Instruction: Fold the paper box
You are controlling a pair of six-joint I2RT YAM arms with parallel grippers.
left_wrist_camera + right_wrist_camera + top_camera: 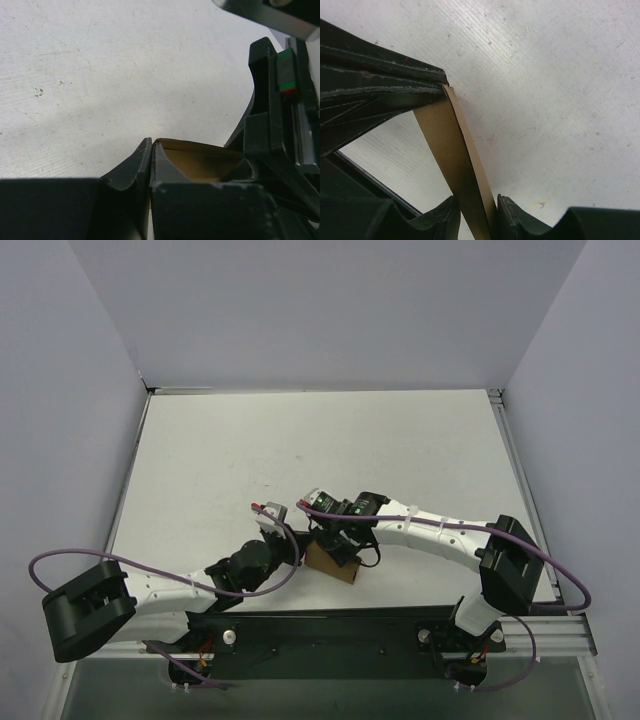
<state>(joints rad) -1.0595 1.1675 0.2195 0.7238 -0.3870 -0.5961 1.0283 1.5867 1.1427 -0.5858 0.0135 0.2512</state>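
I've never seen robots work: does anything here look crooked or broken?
Nothing looks broken or spilled. The paper box sits askew, its whole thickness pinched in the right gripper, which seems part of the folding.

Overhead camera looks down; wrist cameras closely share the paper box [451, 145].

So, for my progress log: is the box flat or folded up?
Folded up, at least partly: the box shows upright brown sides from above, not a flat sheet. Fully closed? Cannot tell.
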